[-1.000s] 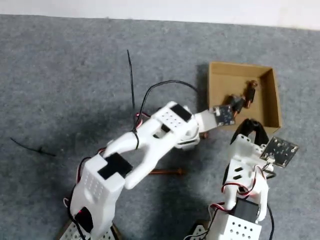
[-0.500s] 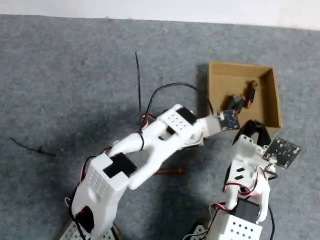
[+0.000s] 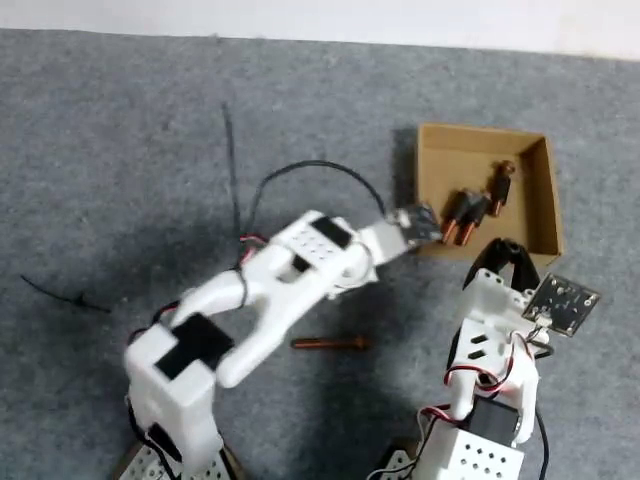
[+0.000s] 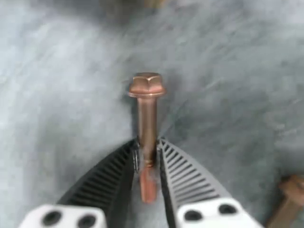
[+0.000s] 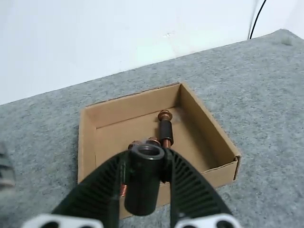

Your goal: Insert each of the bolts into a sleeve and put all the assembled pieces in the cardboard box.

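Three pieces [image 3: 498,188] that look assembled lie in the cardboard box [image 3: 483,132] in the high view, and a loose bolt [image 3: 330,343] waits on the counter [image 3: 120,150] between the arms. In the left wrist view the left jaws are clamped on the shank of a second bolt [image 4: 147,109], head jutting ahead, seemingly to keep it straight for mating. In the right wrist view the right jaws grip a black sleeve [image 5: 144,183] just short of the box, bore open upward, likely as the socket.
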